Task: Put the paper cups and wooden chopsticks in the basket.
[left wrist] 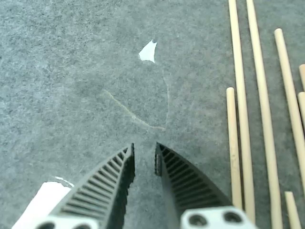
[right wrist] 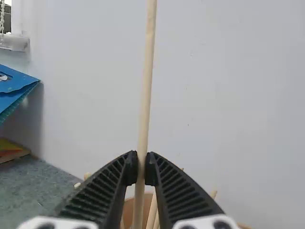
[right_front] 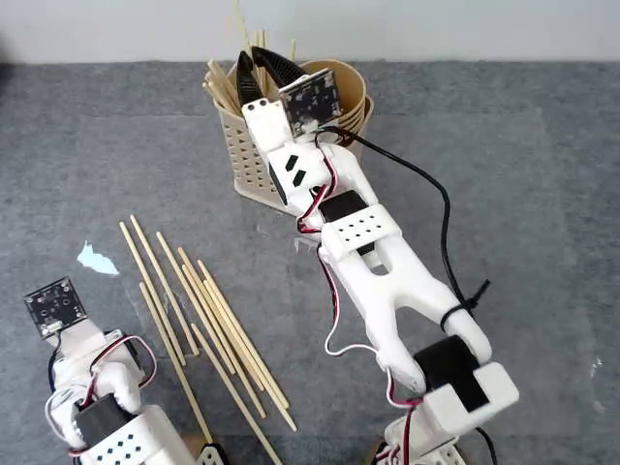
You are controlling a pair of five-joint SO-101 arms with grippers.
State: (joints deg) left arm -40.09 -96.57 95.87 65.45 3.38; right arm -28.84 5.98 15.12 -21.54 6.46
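A: First entry?
B: Grey felt mat (right_front: pixel 542 194), covering the tabletop. Surface fibrous and flecked.

A: Anything lying on it?
B: Wooden chopsticks and two scraps of pale paper (right_front: pixel 95 259), one small, torn, roughly triangular. The small one lies flat toward the mat's left side in the high view. Near it, in the left wrist view, is a thin pale thread (left wrist: pixel 136 119), curved and loose on the felt.

A: Background?
B: Plain white wall (right_front: pixel 436 29) along the mat's far edge. In the right wrist view, a blue board (right wrist: pixel 14 88), tilted, with an orange-yellow object (right wrist: pixel 9 148) below it that cannot be identified.
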